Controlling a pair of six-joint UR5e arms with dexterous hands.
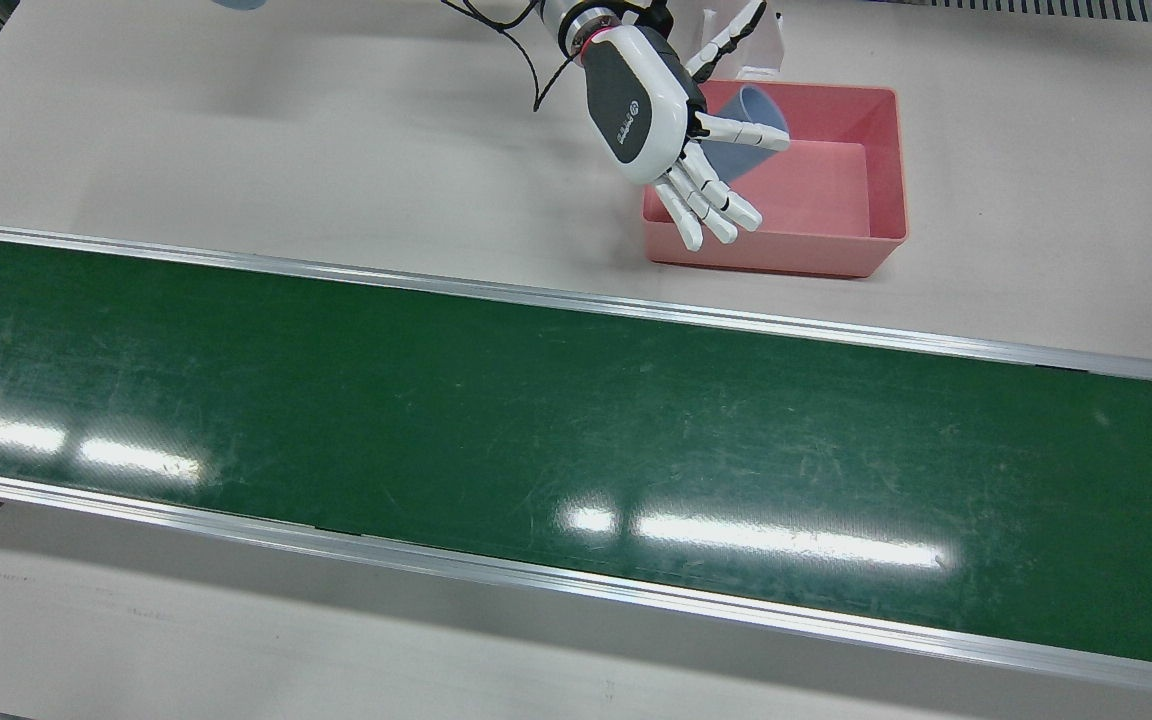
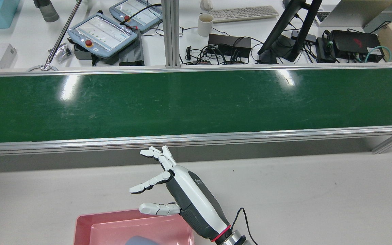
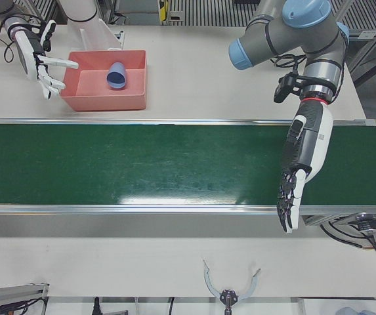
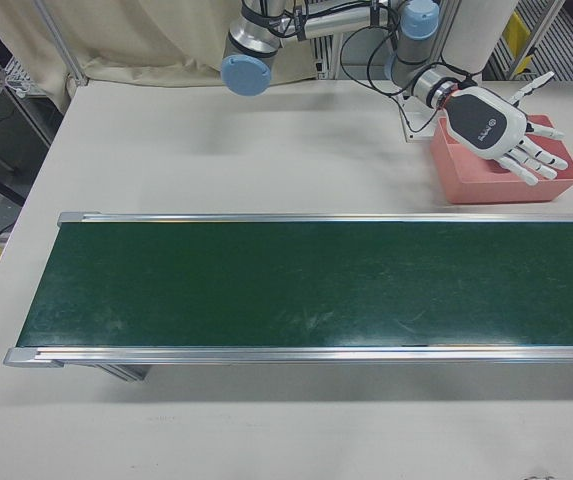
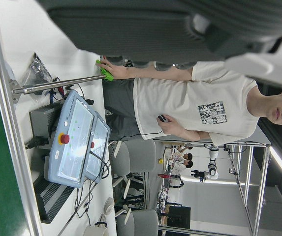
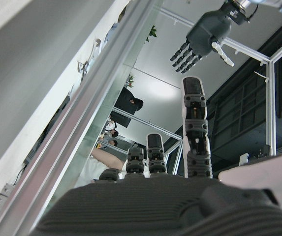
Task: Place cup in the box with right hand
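Right hand [image 1: 651, 110] hovers with its fingers [image 1: 711, 200] spread apart and nothing in its grasp, palm turned toward the pink box [image 1: 881, 215] and hanging over that box's edge on the robot's right side; in the rear view the same hand [image 2: 191, 197] reaches forward and leftward above the box [image 2: 80, 228], with its thumb over the far rim. Inside the box lies the blue cup [image 1: 751, 125], tipped on its side, partly hidden behind the spread fingers in the front view; the left-front view shows the cup [image 3: 116, 75] more plainly, resting on the box floor with its open mouth facing the belt, apart from the hand [image 3: 33, 56]. The box sits on the pale worktop [image 1: 286, 140], on the robot's side of the green conveyor belt [image 1: 536, 420], whose metal rails run the length of the station. Farther along, on the other half of the station, the left hand [image 3: 299, 174] hangs from its arm above the belt, fingers straight and pointing toward the operators' side, empty and open. Beyond the belt in the rear view lie two teach pendants [image 2: 102, 32], a white mug [image 2: 205, 24], a keyboard [image 2: 243, 13] and a tangle of cables on the operators' desk.
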